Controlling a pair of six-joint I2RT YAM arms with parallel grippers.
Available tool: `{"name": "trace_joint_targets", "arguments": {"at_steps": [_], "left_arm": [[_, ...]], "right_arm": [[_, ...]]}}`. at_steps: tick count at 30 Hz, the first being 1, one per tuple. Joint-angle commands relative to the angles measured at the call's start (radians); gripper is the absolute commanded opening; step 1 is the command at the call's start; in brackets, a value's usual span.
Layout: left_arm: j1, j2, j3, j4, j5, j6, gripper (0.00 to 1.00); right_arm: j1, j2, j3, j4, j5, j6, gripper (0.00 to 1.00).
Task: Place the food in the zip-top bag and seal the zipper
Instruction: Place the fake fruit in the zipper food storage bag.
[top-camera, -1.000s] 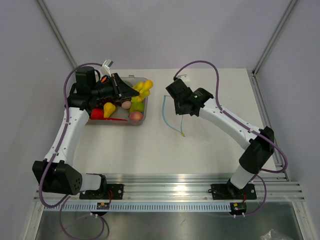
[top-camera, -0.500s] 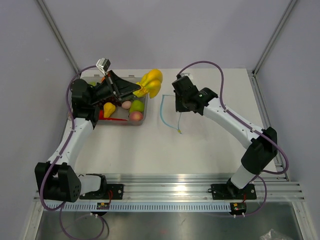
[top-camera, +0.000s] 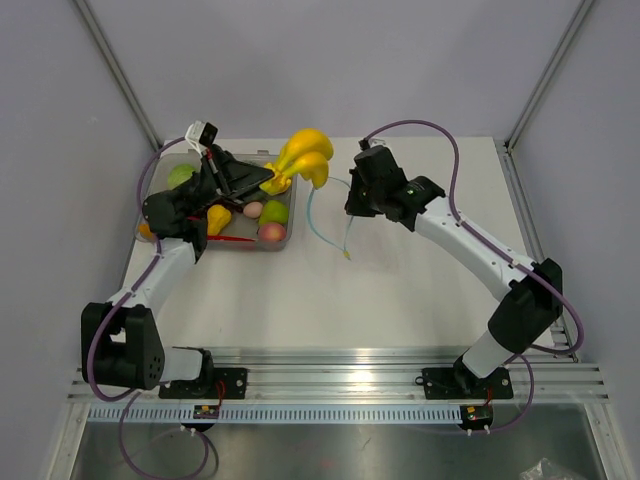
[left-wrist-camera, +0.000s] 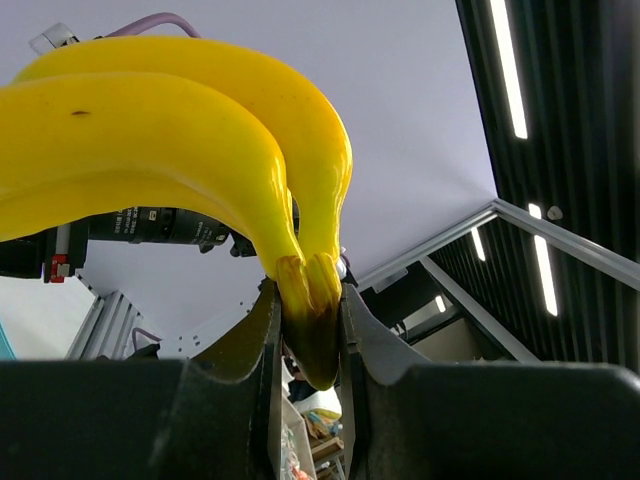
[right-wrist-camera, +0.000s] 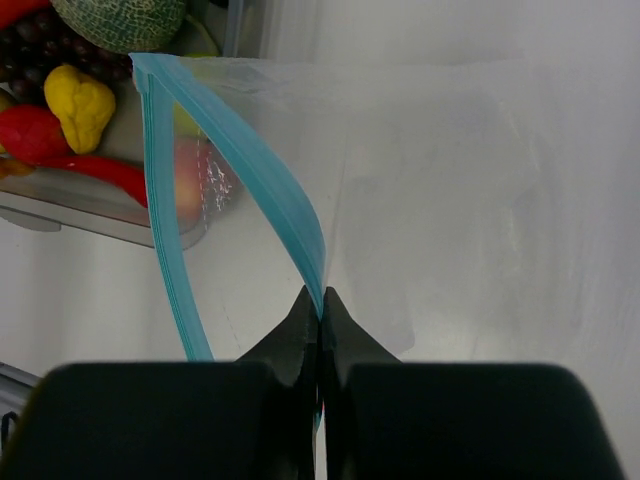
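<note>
Step in hand: first item into the bag. The left gripper (left-wrist-camera: 308, 330) pinches the banana (left-wrist-camera: 180, 130) by its stem, jaws only slightly apart around it, and the banana is in the air between tray (top-camera: 245, 247) and bag (right-wrist-camera: 430, 180). The right gripper (right-wrist-camera: 320, 312) is clamped tight on one lip of the zipper (right-wrist-camera: 255, 160), holding it up so the mouth gapes toward the tray, other lip free. Next, I'd say: carry the banana over the mouth, feed it in tip first and release once it's past both lips. The opening looks tight, and the peach (top-camera: 270, 232) and other food wait in the tray.
</note>
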Motion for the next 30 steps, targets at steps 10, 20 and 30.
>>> {"name": "trace_joint_targets", "arguments": {"at_steps": [10, 20, 30], "left_arm": [[-0.018, 0.057, -0.146, 0.398, -0.093, -0.260, 0.00], [-0.027, 0.114, -0.203, 0.344, -0.032, -0.182, 0.00], [-0.139, 0.063, -0.093, -0.418, 0.029, 0.307, 0.00]], "right_arm": [[-0.009, -0.086, -0.011, 0.151, -0.084, 0.100, 0.00], [-0.012, -0.089, -0.017, 0.179, -0.125, 0.115, 0.00], [-0.011, -0.096, -0.009, 0.145, -0.119, 0.097, 0.00]]}}
